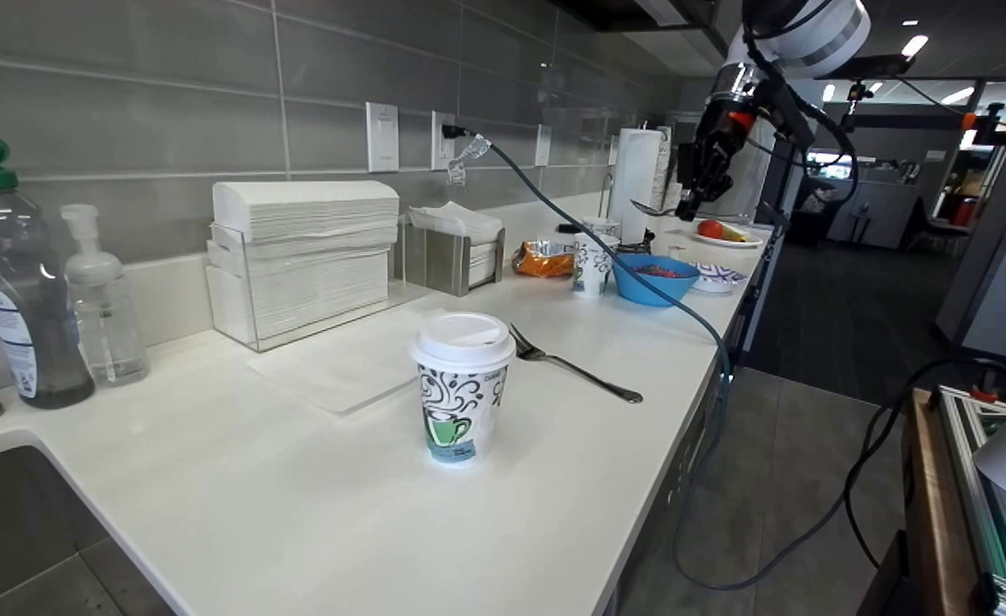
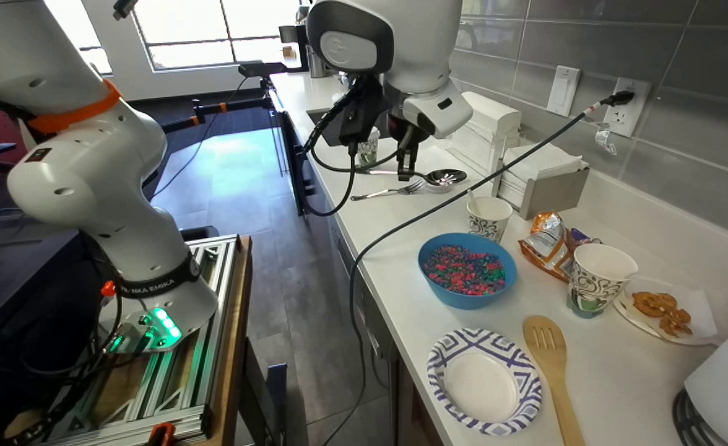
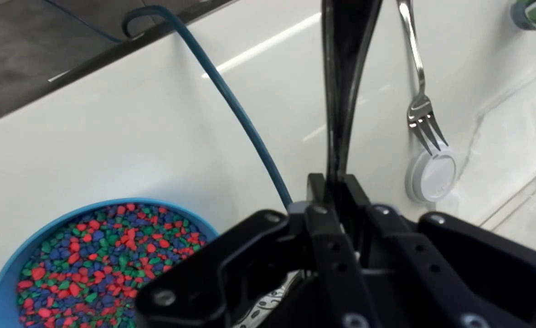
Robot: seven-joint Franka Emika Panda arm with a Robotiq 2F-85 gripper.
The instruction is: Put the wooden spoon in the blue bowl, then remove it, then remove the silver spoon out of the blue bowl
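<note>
Silver slotted metal spoon (image 2: 443,178): held aloft over the white counter (image 1: 332,505), clear of the round bright-blue bowl (image 2: 466,301).
Spoon's long axis: nearly level, crosswise to the counter; in both exterior views the head points toward the grey tiled wall (image 1: 161,111), the handle toward the counter's open edge. In the wrist view the handle runs from the grip to the top border.
Black two-fingered gripper (image 3: 335,182): clenched on the spoon's handle, fingers directed downward.
White robot arm (image 2: 85,167): in an exterior view, base on a wood-and-metal stand (image 2: 225,322) left of the counter, lower links leaning left; wrist above the counter; the span between, out of frame.
Blue bowl: on the counter, filled with small red, green and blue pieces (image 3: 113,264); left of the grip in the wrist view.
Light-brown slotted wooden spoon (image 2: 554,371): flat on the counter, in an exterior view right of a blue-patterned white paper dish (image 2: 527,381); its head points far, its handle runs near, past the lower border.
Silver metal fork (image 1: 571,366): on the counter near a lidded, patterned white paper cup (image 1: 464,411), tines toward the wall.
</note>
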